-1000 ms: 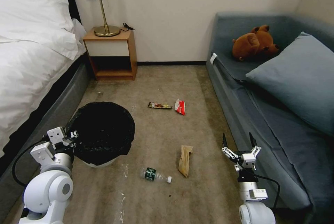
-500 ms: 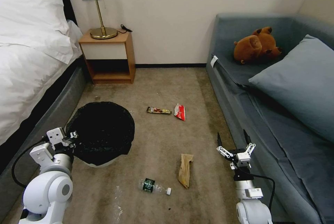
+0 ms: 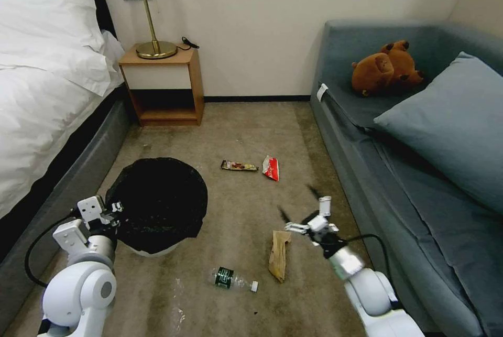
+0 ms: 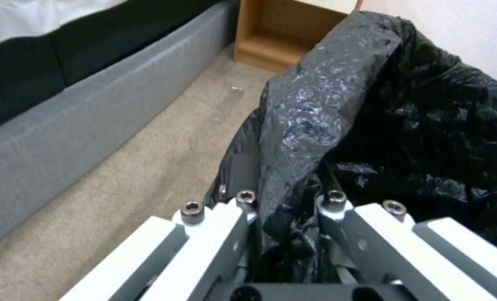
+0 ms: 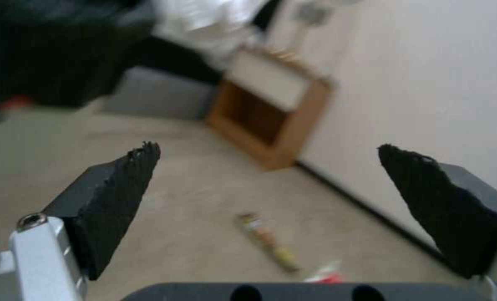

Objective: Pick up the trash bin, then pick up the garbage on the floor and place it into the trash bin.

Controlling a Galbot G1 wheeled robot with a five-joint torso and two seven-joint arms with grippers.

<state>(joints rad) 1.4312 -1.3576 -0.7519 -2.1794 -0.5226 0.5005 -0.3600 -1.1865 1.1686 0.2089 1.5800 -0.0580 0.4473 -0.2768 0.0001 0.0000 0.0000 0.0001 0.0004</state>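
Carpet lane between bed [image 3: 36,117] and sofa [image 3: 419,180]. Left end effector [image 3: 112,210] clamps bin [image 3: 157,203] rim, black liner crinkled. Right end effector [image 3: 299,205] spread wide above tan wrapper [image 3: 279,248]; bottle [image 3: 234,278] nearby.

One bin [image 3: 157,203] was held up by the left end effector. Four litter pieces lay on the floor: one bottle [image 3: 234,278], one tan wrapper [image 3: 279,254], one dark wrapper [image 3: 239,165] and one red packet [image 3: 271,168]. There were two end effectors: left [image 3: 112,208], right [image 3: 299,205].
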